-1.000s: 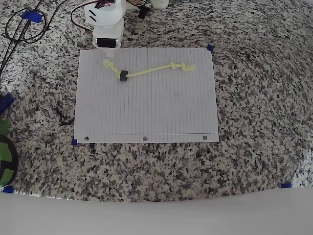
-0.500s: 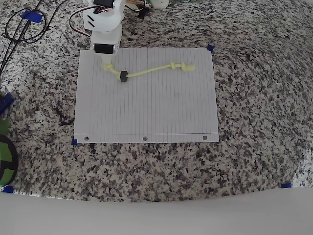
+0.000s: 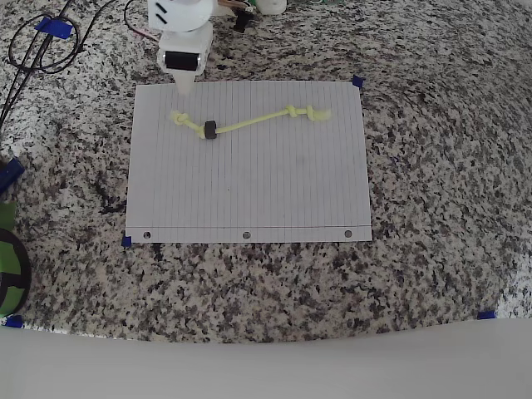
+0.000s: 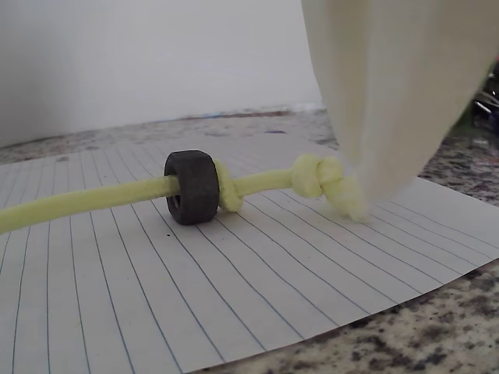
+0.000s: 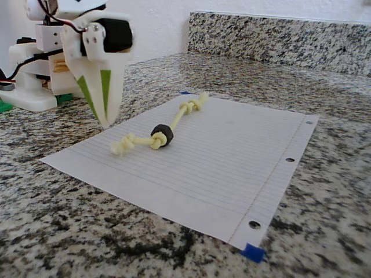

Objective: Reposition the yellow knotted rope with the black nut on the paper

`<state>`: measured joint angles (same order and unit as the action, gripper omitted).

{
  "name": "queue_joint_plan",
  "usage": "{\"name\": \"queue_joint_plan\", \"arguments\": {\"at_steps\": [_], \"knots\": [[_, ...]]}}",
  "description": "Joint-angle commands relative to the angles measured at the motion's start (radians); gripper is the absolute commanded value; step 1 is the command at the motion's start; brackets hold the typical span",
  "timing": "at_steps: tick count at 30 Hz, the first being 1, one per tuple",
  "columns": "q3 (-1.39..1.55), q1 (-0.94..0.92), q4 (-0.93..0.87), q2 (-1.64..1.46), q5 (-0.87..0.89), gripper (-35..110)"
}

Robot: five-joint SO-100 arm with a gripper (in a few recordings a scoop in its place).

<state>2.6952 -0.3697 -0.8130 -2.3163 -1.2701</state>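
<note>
The yellow knotted rope (image 3: 249, 122) with the black nut (image 3: 210, 129) is seen lying on the paper (image 3: 249, 191); the gripper (image 5: 104, 119), apparently closed and empty, is held above its end.

The white arm (image 3: 179, 21) reaches in from twelve o'clock in the overhead view. Its gripper (image 5: 104, 119) points straight down with the two tapered fingers (image 5: 95, 92) pressed together, holding nothing, tips raised in the fixed view.

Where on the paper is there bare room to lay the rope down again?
Free: the wide stretch of paper between the rope and the punched-hole edge, plus the right side below the rope's knot. Crowded: the top strip, where rope, nut and gripper sit by the top-left corner.
</note>
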Motion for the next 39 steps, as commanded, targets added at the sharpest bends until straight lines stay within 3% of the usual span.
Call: {"name": "queue_joint_plan", "arguments": {"at_steps": [1,11,24,39], "knots": [[0.074,0.002,0.055,-0.181,-0.003,0],[0.267,0.06,0.011,-0.624,-0.023,0],[0.376,0.224,-0.158,-0.859,-0.368,0],[0.465,0.247,-0.357,-1.092,-0.373,0]]}}
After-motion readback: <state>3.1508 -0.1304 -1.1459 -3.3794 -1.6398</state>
